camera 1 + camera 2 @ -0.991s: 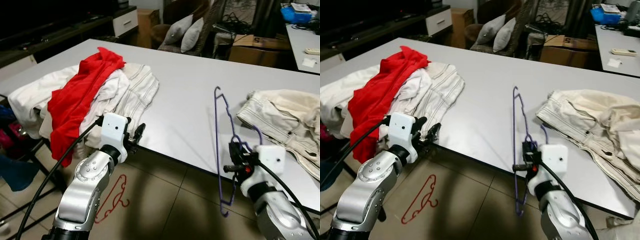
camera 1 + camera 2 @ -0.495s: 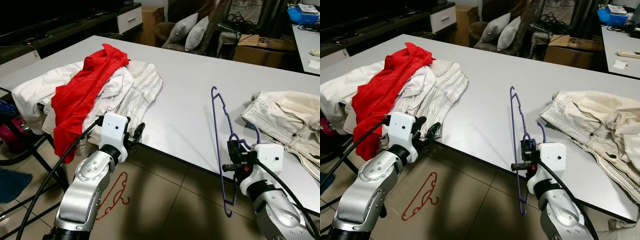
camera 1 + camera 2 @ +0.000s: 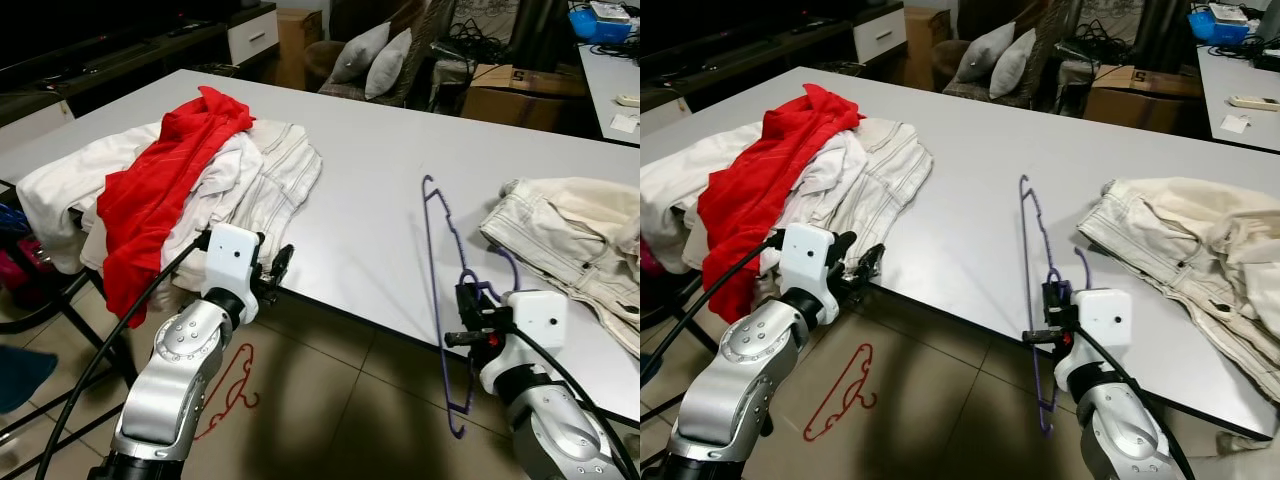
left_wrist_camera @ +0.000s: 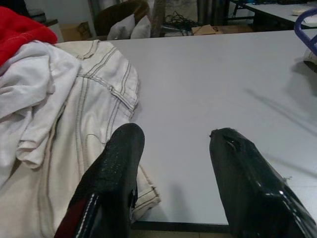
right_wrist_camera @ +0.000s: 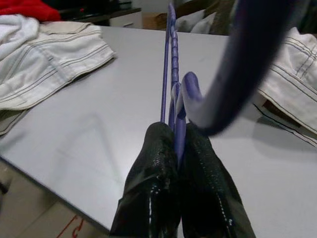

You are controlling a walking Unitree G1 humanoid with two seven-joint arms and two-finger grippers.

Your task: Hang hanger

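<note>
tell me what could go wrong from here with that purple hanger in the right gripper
1. The right gripper pinches the purple hanger only at a thin spot near the hook, so it might twist or slip.
2. The hanger's lower end hangs below the table edge and could catch it when lifted.
3. The red hanger lies on the floor by the left arm; a step could land on it. The left gripper is open at the cream clothes.
</note>
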